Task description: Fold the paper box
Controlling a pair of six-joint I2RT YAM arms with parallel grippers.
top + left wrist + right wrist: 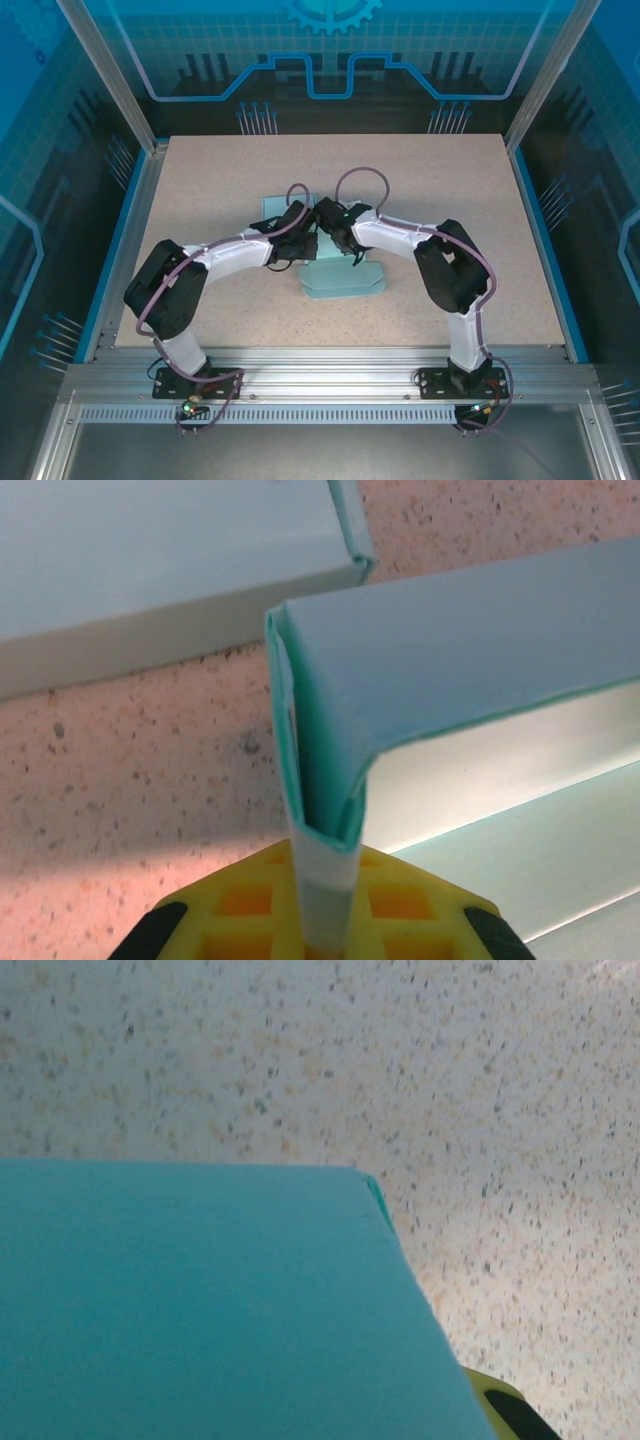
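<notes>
The paper box lies half-formed near the middle of the table, and both arms reach in and meet over it. The left gripper is pinched tight on one upright folded wall of the box, with yellow fingers either side of the card. The right gripper sits close against the box too, nearly closed.

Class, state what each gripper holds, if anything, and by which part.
Left gripper pinches the paper box by a folded wall's end. Right gripper: hold cannot be told.
</notes>
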